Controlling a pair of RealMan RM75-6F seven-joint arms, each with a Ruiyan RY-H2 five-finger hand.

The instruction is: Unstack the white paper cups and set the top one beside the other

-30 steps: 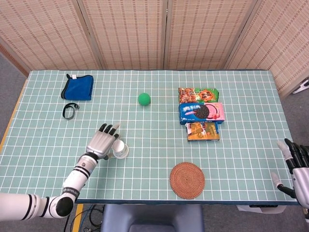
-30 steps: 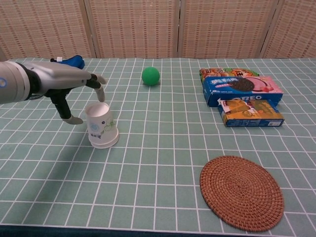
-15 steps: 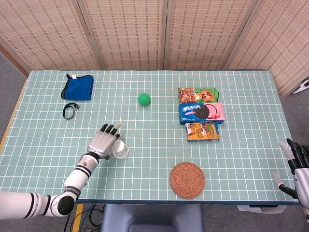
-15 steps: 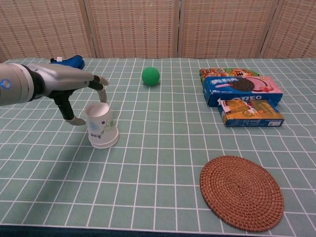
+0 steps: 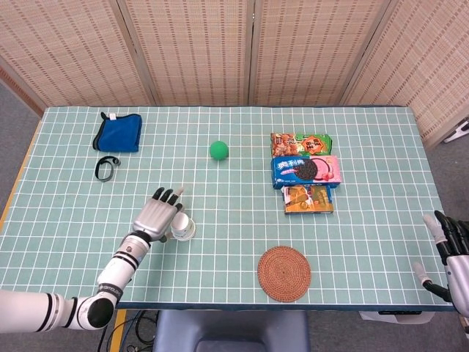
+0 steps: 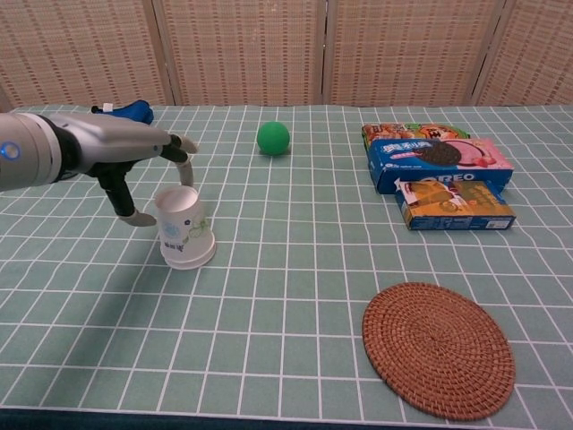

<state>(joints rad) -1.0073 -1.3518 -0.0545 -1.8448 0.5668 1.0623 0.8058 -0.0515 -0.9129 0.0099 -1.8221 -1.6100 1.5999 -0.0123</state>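
The white paper cups [image 6: 185, 234] stand as one stack, mouth down, on the near-left part of the green gridded table [image 5: 366, 227]. In the chest view the stack leans a little, its wide rim on the cloth and its closed base uppermost.

The left hand [image 5: 155, 215] hovers at the stack's left side. Its fingers [image 6: 175, 146] are spread and arch over the top from behind, one fingertip reaching down to about the back edge of the top; whether it touches is not clear. The thumb [image 6: 132, 215] hooks down just beside the stack's left wall, with a small gap showing between them. Nothing is clasped: the fingers are apart and hold no cup.

The right hand [image 5: 453, 254] hangs off the table's near-right corner, well apart from the cups, its fingers [image 5: 441, 223] extended and apart, holding nothing.

Elsewhere on the table lie a green ball [image 5: 218, 150] toward the far middle, three snack boxes [image 5: 305, 171] to the right, a round woven mat [image 5: 284, 273] near the front edge, and a folded blue cloth [image 5: 118, 133] with a black band [image 5: 106, 168] beside it at the far left.
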